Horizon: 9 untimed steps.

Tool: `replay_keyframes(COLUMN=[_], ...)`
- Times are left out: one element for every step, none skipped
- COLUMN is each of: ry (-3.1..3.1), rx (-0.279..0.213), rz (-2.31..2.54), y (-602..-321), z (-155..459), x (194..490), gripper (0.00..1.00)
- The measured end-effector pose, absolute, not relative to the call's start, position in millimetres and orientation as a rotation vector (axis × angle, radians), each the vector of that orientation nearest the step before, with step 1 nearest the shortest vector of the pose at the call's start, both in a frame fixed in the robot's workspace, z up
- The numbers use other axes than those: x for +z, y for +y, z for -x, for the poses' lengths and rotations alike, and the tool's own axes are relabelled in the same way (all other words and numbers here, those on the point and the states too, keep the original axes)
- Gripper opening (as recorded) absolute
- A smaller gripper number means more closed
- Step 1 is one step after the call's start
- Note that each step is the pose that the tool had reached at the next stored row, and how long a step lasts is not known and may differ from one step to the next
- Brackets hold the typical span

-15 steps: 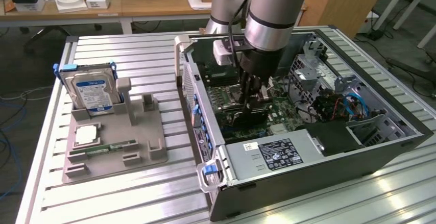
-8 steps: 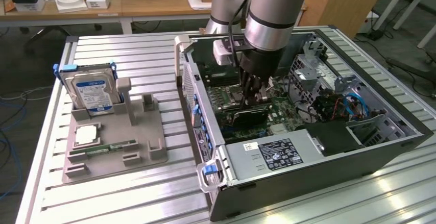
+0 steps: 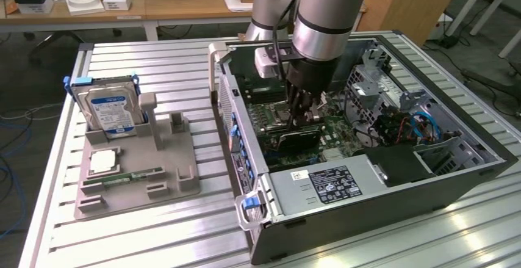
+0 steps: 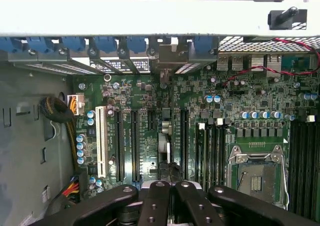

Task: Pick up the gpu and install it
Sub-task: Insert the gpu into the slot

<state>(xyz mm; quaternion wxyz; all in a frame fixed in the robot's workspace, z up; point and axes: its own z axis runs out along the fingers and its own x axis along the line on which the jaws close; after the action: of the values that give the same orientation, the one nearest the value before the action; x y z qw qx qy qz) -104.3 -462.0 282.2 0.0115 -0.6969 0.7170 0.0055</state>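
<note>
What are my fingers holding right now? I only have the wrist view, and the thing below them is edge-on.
Observer: In the exterior view the fingers are shut on the gpu, whose black face stands upright over the motherboard.
Operator: Is it down in its slot?
Observer: Its lower edge sits low among the board's parts inside the open computer case, but I cannot tell whether it is seated.
Operator: What lies outside the case?
Observer: On the exterior view's left, a grey tray carries a hard drive standing upright and a RAM stick lying flat.
</note>
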Motion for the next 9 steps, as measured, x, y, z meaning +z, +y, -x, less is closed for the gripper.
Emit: replay_keyframes(ry=[2.236,2.236,2.236,2.236,2.236,2.236,2.236,2.236,2.236], rx=[0.017,0.017,0.017,0.017,0.017,0.017,0.017,0.017,0.017], rz=[2.174,2.174,2.173,2.173,2.174,2.174,2.174,2.173,2.173], y=[-462.0,-462.0,-462.0,-462.0,-462.0,-462.0,-462.0,-462.0,-461.9], z=[105.2,106.5,108.4,110.1,111.7,113.3,114.8,116.2,117.8], x=[282.3,282.3,282.2,282.2,282.2,282.2,282.2,282.2,282.2], gripper=[0.1,0.1,0.1,0.1,0.1,0.1,0.1,0.1,0.1])
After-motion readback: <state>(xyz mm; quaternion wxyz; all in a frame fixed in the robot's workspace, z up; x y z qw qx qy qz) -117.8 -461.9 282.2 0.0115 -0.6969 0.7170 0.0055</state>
